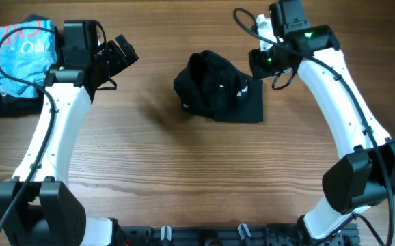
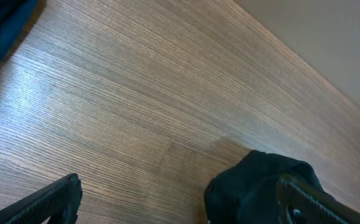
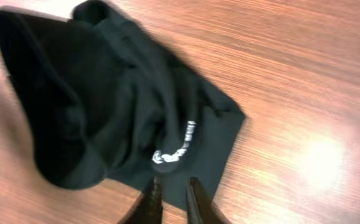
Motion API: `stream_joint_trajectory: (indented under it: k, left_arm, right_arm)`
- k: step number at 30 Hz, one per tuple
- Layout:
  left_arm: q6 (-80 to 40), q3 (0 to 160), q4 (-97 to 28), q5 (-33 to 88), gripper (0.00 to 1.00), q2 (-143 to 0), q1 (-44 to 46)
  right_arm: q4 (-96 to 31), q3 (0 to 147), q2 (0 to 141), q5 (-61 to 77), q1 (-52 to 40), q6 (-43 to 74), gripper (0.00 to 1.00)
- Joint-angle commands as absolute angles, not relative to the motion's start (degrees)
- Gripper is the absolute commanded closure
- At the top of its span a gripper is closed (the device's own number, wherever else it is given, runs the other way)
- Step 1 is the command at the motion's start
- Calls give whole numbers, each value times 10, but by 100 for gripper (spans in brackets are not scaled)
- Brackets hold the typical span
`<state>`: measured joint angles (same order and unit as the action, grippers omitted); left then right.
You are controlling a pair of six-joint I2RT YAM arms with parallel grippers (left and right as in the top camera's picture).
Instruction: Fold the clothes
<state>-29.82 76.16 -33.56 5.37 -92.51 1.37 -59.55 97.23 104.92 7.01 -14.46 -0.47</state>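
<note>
The black T-shirt (image 1: 219, 92) lies bunched, white logo up; left end effector (image 2: 180, 199) gapes, right end effector (image 3: 170, 202) nearly closed, empty.

The T-shirt (image 1: 218, 92) just beside the right hand (image 1: 260, 63) is black all over, broken only by small white logo lettering (image 3: 175, 144) close ahead of that hand's fingertips. The table (image 1: 184, 171) under both hands is mid-brown wood with fine straight grain and a pale glare patch in the right wrist view. Left of the left hand (image 1: 119, 55) lies a light-blue garment (image 1: 16, 51) with red lettering, resting on something dark. Both arms are white with black joints, and both hands are black.
</note>
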Motion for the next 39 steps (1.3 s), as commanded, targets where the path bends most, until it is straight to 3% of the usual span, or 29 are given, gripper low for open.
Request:
stream_joint_trajectory:
  k: [1, 3, 5, 10, 17, 25, 28, 31, 39]
  left_arm:
    - [-287, 768, -337, 44, 0, -918, 11]
    - [-287, 768, -337, 44, 0, -918, 11]
    - [-287, 768, -337, 44, 0, -918, 11]
    - [-287, 768, -337, 44, 0, -918, 11]
    - [-287, 768, -337, 44, 0, -918, 11]
    - [-287, 768, -337, 44, 0, -918, 11]
    - [-287, 768, -337, 44, 0, -918, 11]
    - [-287, 768, -337, 44, 0, -918, 11]
    - [-287, 768, -337, 44, 0, -918, 11]
  right_arm:
    - [-593, 978, 1054, 108, -173, -67, 51]
    - [-589, 978, 1056, 102, -187, -83, 38]
    - [-584, 978, 1062, 87, -201, -84, 35]
    - [-570, 977, 1090, 83, -223, -69, 35]
    - [-536, 976, 1144, 23, -254, -10, 42]
    - [-521, 975, 1187, -6, -258, 12, 55]
    - [-516, 975, 1195, -19, -258, 20, 69]
    - [-515, 975, 1192, -48, -258, 46, 95]
    - [-531, 975, 1146, -41, -248, 63, 96]
